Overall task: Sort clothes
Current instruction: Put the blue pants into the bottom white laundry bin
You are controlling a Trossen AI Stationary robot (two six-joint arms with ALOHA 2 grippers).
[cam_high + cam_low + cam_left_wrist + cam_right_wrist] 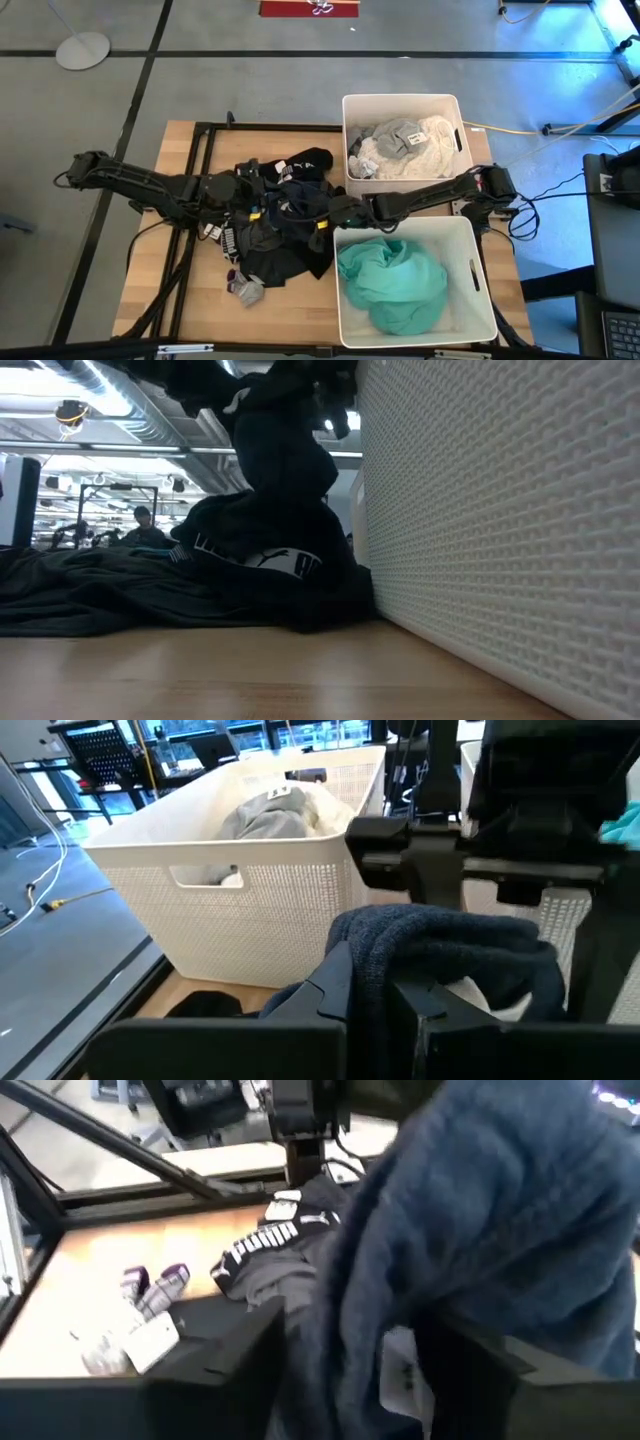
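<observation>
Both hands meet at the navy garment (450,945): left hand (375,995) clenched on it, right hand (345,1345) (fingers apart) straddling it.

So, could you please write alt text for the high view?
Both arms meet over a pile of dark clothes on the wooden table, left gripper shut on dark fabric. Beside it, one white bin holds pale clothes, another a teal garment.

Robotics lab, open hall with grey concrete floor (250,90), ceiling ducts (150,415), distant workstations, loose cables (520,130)
</observation>
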